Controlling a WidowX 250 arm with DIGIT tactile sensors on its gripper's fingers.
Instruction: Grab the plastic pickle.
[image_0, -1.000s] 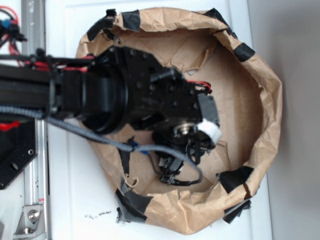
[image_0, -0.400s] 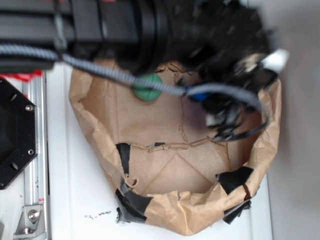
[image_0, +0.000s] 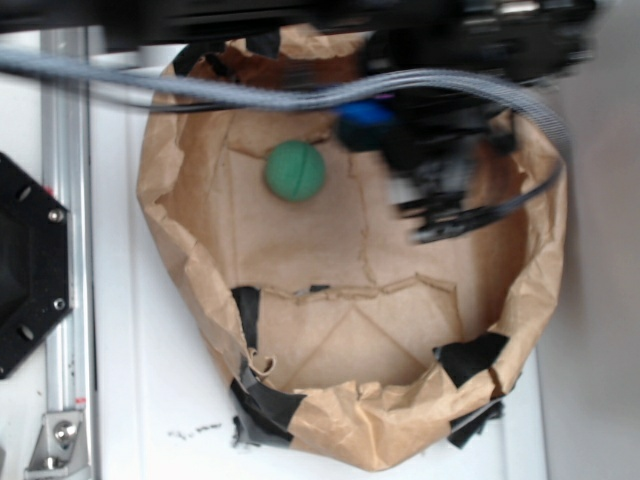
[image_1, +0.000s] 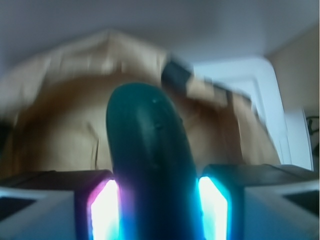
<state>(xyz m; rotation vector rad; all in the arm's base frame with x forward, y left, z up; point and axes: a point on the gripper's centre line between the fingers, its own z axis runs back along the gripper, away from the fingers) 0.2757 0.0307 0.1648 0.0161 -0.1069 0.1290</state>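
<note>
The pincer (image_1: 159, 200) is closed on the plastic pickle (image_1: 149, 165), the dark teal piece wedged between its two glowing pads (image_1: 104, 210) and jutting forward in the wrist view. In the exterior view the blurred pincer (image_0: 445, 205) hangs over the far right part of a crumpled brown paper bowl (image_0: 525, 300) patched with black tape (image_0: 468, 358). A green ball (image_0: 295, 171) lies on the bowl's floor to the left, well apart, the bowl resting on a white tabletop (image_0: 150, 390).

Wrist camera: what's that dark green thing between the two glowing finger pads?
The plastic pickle. In the wrist view it sits squeezed between the gripper pads, held above the paper bowl.
</note>
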